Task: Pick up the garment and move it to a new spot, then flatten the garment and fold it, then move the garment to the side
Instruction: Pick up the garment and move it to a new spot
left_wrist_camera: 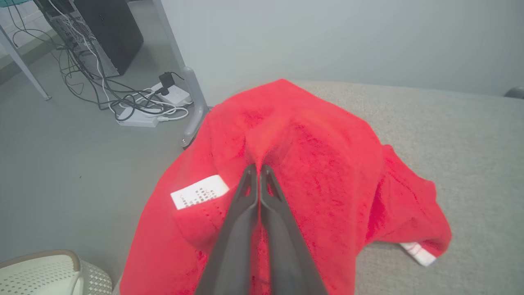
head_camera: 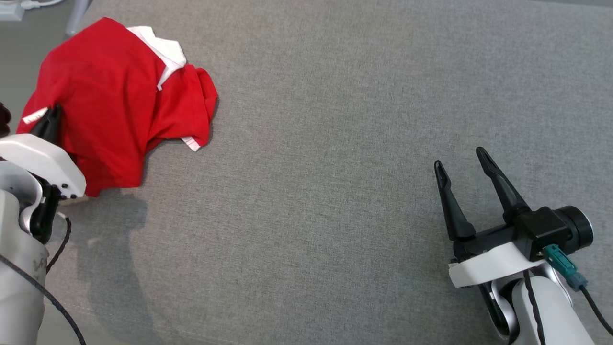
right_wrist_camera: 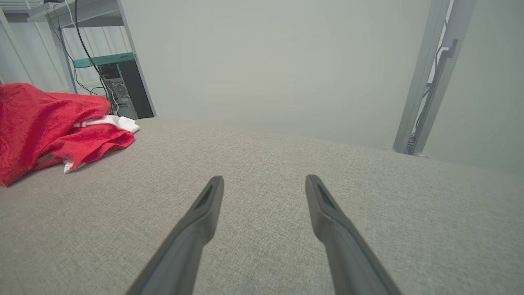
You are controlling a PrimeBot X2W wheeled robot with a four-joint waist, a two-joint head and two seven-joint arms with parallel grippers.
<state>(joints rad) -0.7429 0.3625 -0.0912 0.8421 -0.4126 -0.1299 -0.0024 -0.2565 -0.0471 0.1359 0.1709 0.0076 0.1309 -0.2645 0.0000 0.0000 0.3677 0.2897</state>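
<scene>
A red garment (head_camera: 115, 100) with a white collar (head_camera: 163, 48) lies bunched at the far left of the grey fabric surface (head_camera: 335, 143), part of it lifted. My left gripper (head_camera: 48, 122) is shut on the garment's left edge, beside a white label (left_wrist_camera: 199, 196); in the left wrist view its fingers (left_wrist_camera: 245, 205) pinch a raised fold of the red cloth (left_wrist_camera: 319, 164). My right gripper (head_camera: 462, 165) hovers open over bare surface at the lower right, far from the garment (right_wrist_camera: 45, 119), with nothing between its fingers (right_wrist_camera: 204, 205).
The surface's left edge drops to a grey floor (left_wrist_camera: 61, 164) with cables, a power strip (left_wrist_camera: 139, 116) and a computer tower (left_wrist_camera: 94, 32). A metal frame leg (left_wrist_camera: 192, 102) stands by the corner. A pale perforated object (left_wrist_camera: 41, 272) sits low at the left.
</scene>
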